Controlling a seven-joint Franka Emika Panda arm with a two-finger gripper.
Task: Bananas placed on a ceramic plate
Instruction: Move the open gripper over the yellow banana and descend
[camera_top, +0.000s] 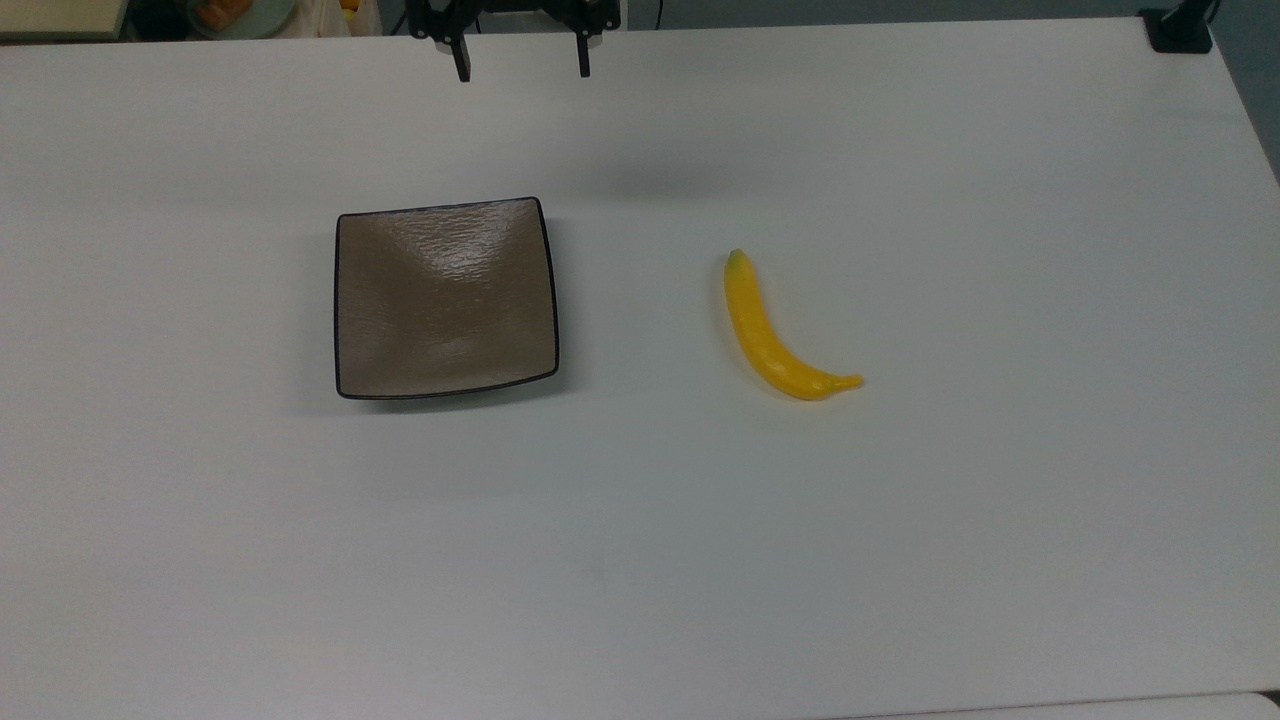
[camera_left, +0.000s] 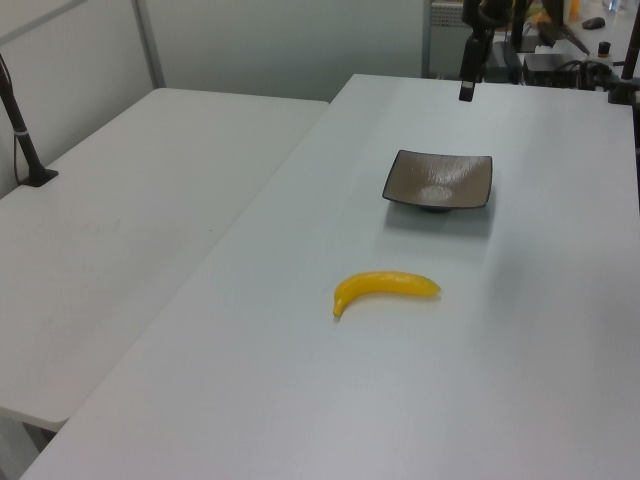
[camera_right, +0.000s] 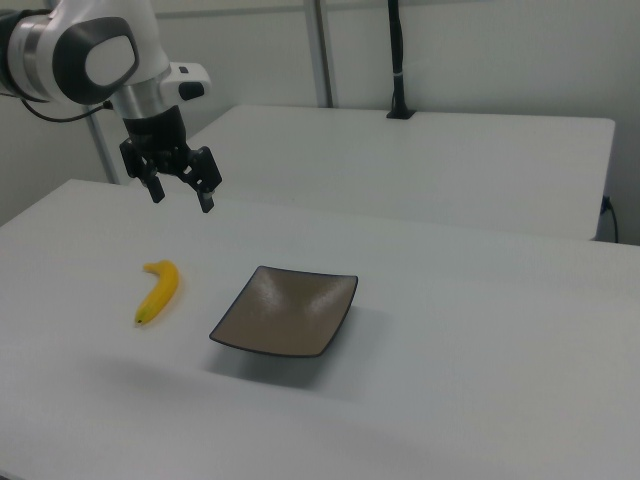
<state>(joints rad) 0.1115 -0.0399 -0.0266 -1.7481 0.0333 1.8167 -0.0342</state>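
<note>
While apart: banana (camera_top: 778, 337), plate (camera_top: 446, 298); gripper (camera_top: 521, 68) agape

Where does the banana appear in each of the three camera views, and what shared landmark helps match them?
Top view: the banana lies right of centre on the white table, to the right of the ceramic plate, apart from it.
Left view: the banana sits near the middle, below the plate.
Right view: the banana is at the left, left of the plate.
Shared landmark: the square grey-brown plate with a black rim.
</note>
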